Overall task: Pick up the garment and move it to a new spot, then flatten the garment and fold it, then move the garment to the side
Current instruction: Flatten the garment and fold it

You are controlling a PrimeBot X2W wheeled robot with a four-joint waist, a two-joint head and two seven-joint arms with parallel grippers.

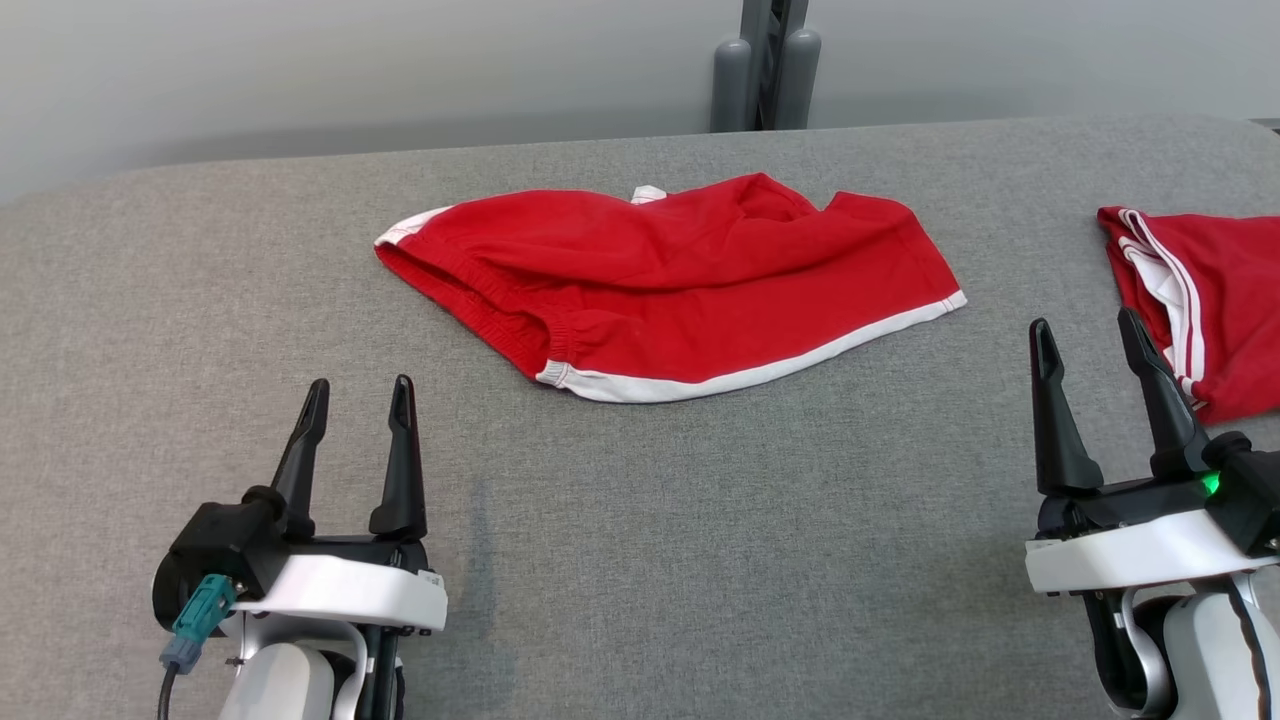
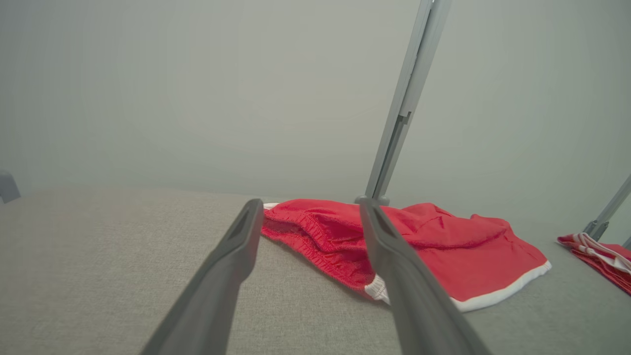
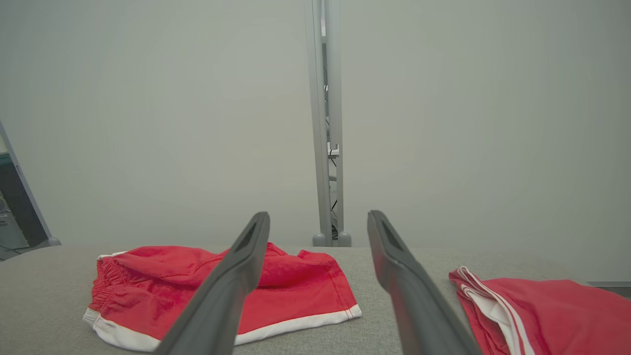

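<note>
The garment [image 1: 670,285] is a pair of red shorts with white trim, lying spread with some wrinkles in the middle of the grey table [image 1: 700,540]; it also shows as the garment [image 2: 434,246] and the garment [image 3: 217,281] in the wrist views. My left gripper [image 1: 360,395] hovers near the front left, open and empty, short of the shorts' waistband. My right gripper [image 1: 1088,325] stands open and empty at the front right, between the shorts and a second red piece. In the wrist views the left gripper [image 2: 308,207] and right gripper [image 3: 319,217] show spread fingers.
A second red garment with white stripes [image 1: 1205,300] lies folded at the table's right edge, close beside my right gripper. A grey upright post [image 1: 765,65] stands behind the table's far edge before a pale wall. Bare grey cloth stretches across the front of the table.
</note>
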